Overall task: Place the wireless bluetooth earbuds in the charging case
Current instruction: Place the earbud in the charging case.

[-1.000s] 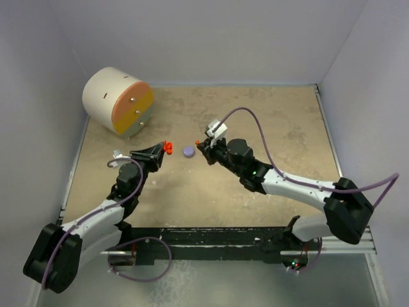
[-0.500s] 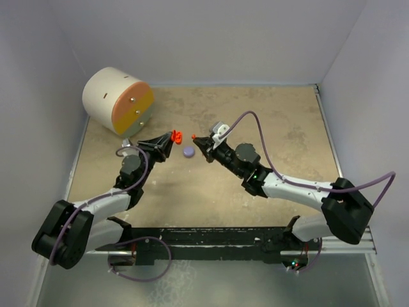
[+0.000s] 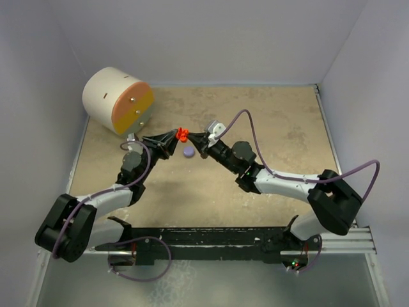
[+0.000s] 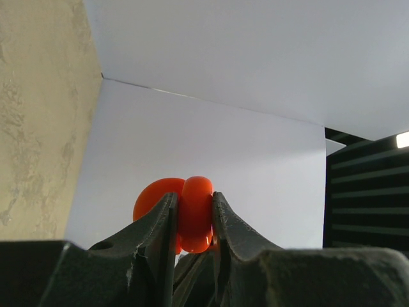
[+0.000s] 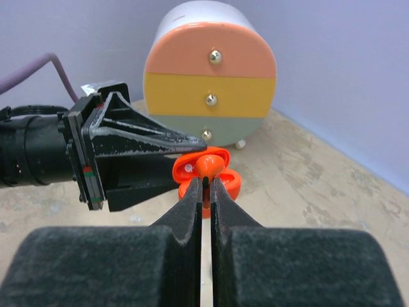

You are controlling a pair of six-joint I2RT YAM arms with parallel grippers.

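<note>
Red earbud [image 5: 208,165]: pinched by its stem in right fingers [image 5: 189,211], closed tight; bulb points ahead | red case [image 4: 197,208]: clamped in left fingers [image 4: 160,224], raised over bench [image 3: 275,128] | relation: case straight ahead of earbud, tip to tip, touching or nearly

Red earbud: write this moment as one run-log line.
left fingers shut on red case | right fingers shut on red earbud | earbud at case
</note>
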